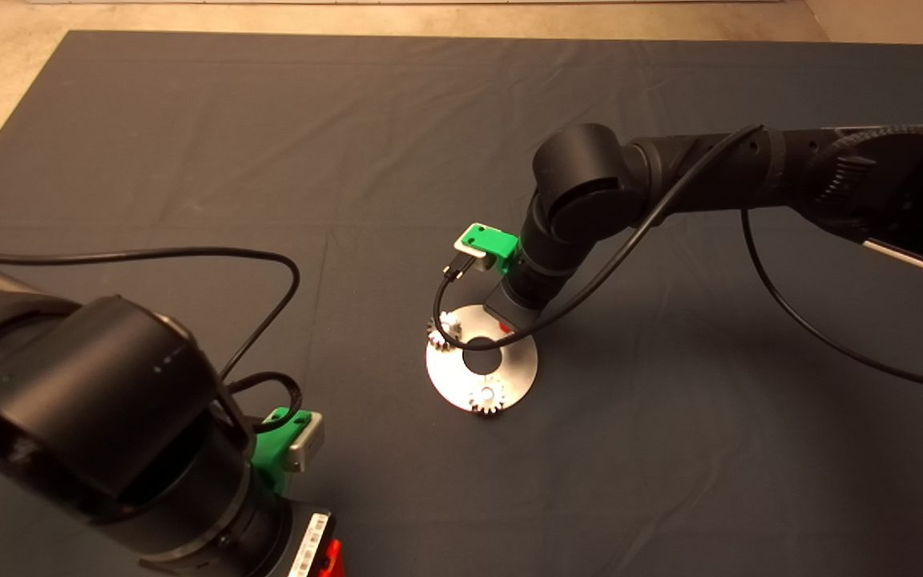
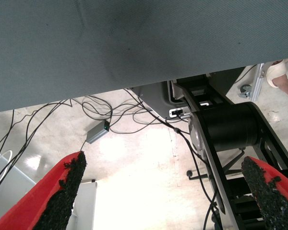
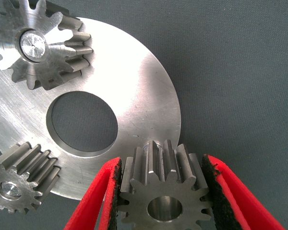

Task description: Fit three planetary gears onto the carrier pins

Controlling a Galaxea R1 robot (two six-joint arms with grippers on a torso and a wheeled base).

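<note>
Gears already sit on two of the three pins: in the right wrist view one seated gear shows its pin end in the bore, and a second seated gear does the same across the disc's central hole. The third gear is gripped between the pads of the right end effector, teeth pressed against both fingers, its bore open and empty. It hangs at the rim of the shiny disc, on the side away from the other two gears.

What matters for the coming move is where the last pin lies relative to that bore. I cannot see the third pin in any view; the held gear and the fingers cover the part of the disc where it should stand, so it is probably right under or just beside the gear. The gear's axis looks upright, in line with the pins, so the move likely calls for a small sideways correction and a straight descent.

From the head view the right arm reaches over the disc on the table, plainly the farther arm. The left end effector waits at the lower left, fingers spread wide and holding nothing.
</note>
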